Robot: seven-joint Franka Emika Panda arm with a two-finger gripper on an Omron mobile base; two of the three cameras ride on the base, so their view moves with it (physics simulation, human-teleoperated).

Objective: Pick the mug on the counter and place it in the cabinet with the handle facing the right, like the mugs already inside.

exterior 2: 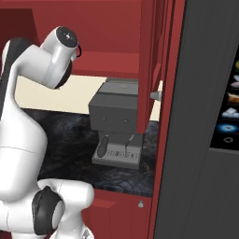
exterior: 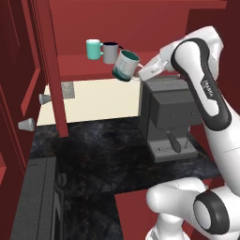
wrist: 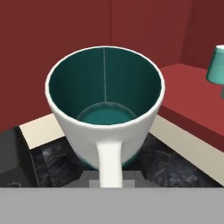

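The mug point(exterior: 126, 65), pale grey-white w/ teal lining, is held tilted in the air just in front of the red cabinet point(exterior: 93, 23) shelf, its mouth turned toward the arm and its base toward the shelf. It is pinched at the handle point(wrist: 109, 164) by the gripper point(exterior: 140, 71), whose jaws are pressed together on that pale loop; in the hand view the handle runs straight down from the rim to the bottom edge, the teal interior wide open to the camera.

Relative to the held mug: a solid teal mug point(exterior: 93, 48) is seen standing on the shelf behind and to the left, a grey mug point(exterior: 110, 52) w/ dark handle is set just beside it, between the teal one and the held mug. A grey coffee machine point(exterior: 168, 117) is seen directly below and to the right, standing on the black marbled counter point(exterior: 93, 150). The counter is well below the mug, no contact. A red cabinet door point(exterior: 51, 70) stands open to the left, edge-on to the camera.

In the right base view the coffee machine point(exterior 2: 116, 123) is seen on the counter point(exterior 2: 60, 135) beside the arm.
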